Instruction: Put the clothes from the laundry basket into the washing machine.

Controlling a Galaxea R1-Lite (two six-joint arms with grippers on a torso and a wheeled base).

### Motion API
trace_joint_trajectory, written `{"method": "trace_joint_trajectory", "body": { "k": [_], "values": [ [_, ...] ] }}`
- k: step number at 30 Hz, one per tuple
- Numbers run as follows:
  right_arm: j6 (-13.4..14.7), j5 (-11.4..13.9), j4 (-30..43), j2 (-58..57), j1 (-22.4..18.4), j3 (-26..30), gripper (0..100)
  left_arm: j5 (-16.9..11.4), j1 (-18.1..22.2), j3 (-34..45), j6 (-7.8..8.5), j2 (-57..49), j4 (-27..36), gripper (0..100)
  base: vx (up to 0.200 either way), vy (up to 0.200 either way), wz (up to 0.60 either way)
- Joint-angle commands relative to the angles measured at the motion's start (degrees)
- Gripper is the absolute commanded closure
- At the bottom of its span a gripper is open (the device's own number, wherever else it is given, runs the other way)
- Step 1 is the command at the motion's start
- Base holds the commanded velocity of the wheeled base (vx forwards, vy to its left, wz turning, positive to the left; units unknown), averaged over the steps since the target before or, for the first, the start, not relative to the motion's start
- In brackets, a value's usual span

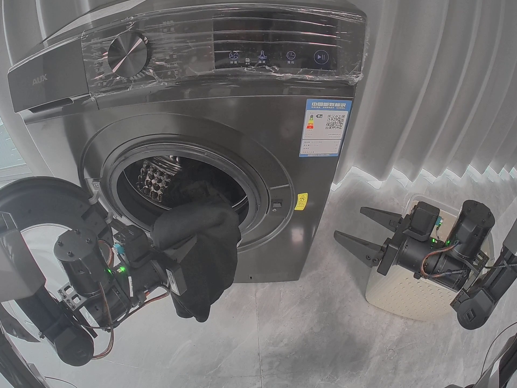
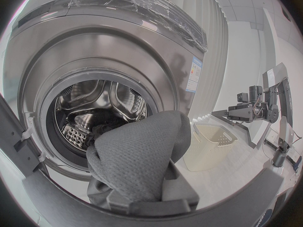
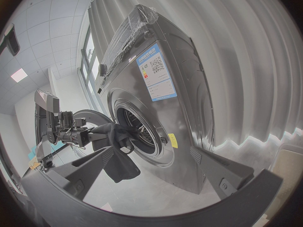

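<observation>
Black cloth (image 1: 207, 254) hangs below the left gripper (image 1: 180, 265) clamping it; the drum mouth (image 1: 177, 187) lies just ahead. Right gripper (image 1: 349, 222) gapes wide, farther off.

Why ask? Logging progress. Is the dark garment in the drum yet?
Not yet: the garment hangs from the left claw outside the drum.

White pleated curtain (image 1: 441, 82) at back; grey tiled floor (image 1: 312, 340).
</observation>
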Motion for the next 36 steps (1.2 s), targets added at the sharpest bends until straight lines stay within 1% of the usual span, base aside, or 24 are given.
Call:
{"method": "trace_joint_trajectory", "body": {
  "k": [1,10,19,31,36],
  "values": [
    [0.02,0.03,-0.01,0.07,0.01,0.01,0,0.03,-0.07,0.01,-0.03,0.27,-0.1,100,0.0,0.0,0.0],
    [0.02,0.03,-0.01,0.07,0.01,0.01,0,-0.05,0.01,0.01,-0.12,0.45,-0.01,100,0.0,0.0,0.0],
    [0.02,0.03,-0.01,0.07,-0.08,0.01,0,-0.05,0.1,0.01,-0.12,0.8,-0.1,100,0.0,0.2,0.0],
    [0.02,0.03,-0.01,0.16,-0.08,0.01,0,-0.05,0.01,0.1,-0.03,1.06,-0.1,100,0.0,0.0,0.0],
    [0.02,0.03,-0.01,0.16,0.01,0.01,0,-0.05,0.01,0.28,-0.03,1.15,-0.1,100,0.0,0.2,0.0]
  ]
}}
